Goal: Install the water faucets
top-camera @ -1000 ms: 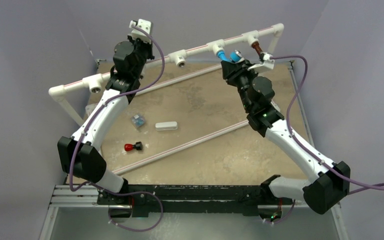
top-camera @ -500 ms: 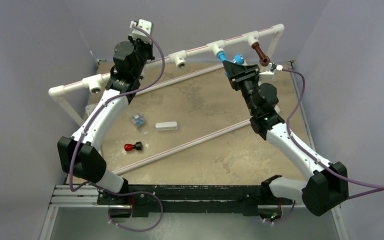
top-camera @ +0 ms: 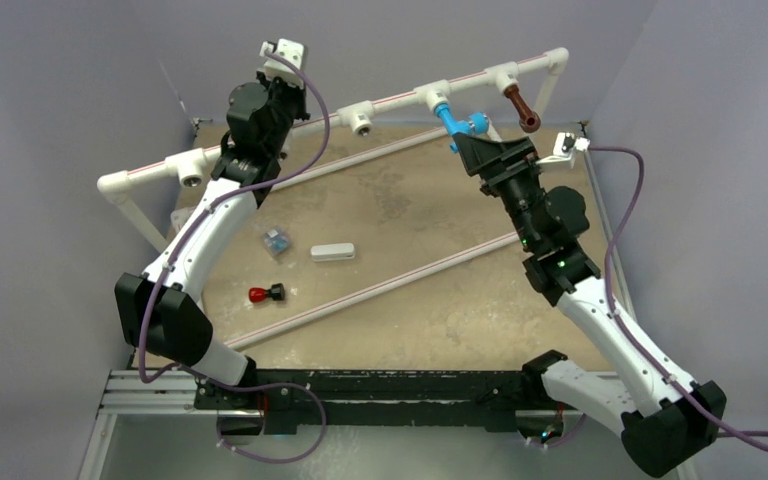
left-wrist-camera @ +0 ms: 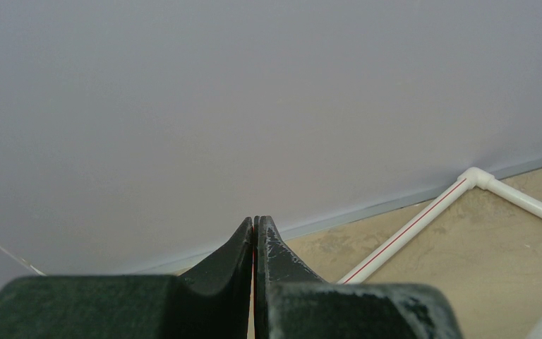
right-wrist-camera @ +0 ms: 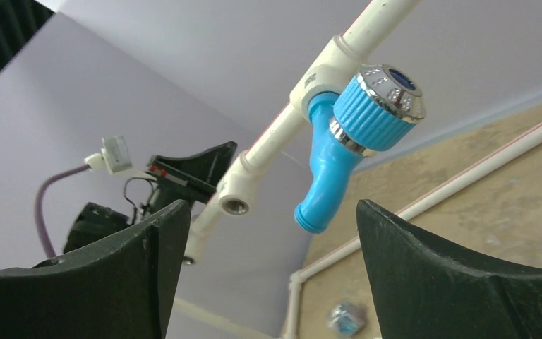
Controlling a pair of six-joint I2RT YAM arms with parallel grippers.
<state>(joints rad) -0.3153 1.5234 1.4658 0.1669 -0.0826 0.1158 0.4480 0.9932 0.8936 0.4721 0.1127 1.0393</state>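
Note:
The bright blue water faucet [top-camera: 458, 122] with a silvery cap sticks out of a white tee [top-camera: 432, 97] on the raised pipe rail, spout down. In the right wrist view this blue faucet [right-wrist-camera: 346, 134] hangs just beyond my right gripper [right-wrist-camera: 273, 205], which is open and holds nothing. From above, my right gripper [top-camera: 480, 146] sits just in front of the faucet, apart from it. The dark brown faucet [top-camera: 520, 106] is seated in the tee further right. My left gripper [left-wrist-camera: 255, 220] is shut and empty, raised by the rail's left part [top-camera: 272, 72] and facing the wall.
Three tees [top-camera: 360, 116] [top-camera: 192, 172] on the rail stand open. On the table lie a white block [top-camera: 332, 252], a small red and black part [top-camera: 266, 294], a small bluish part [top-camera: 276, 241] and two long pipes [top-camera: 380, 150] [top-camera: 380, 285] of the rail's frame.
My right gripper opened, let go of the blue faucet and drew back toward the near right. The faucet stayed in its tee. The left arm has not moved.

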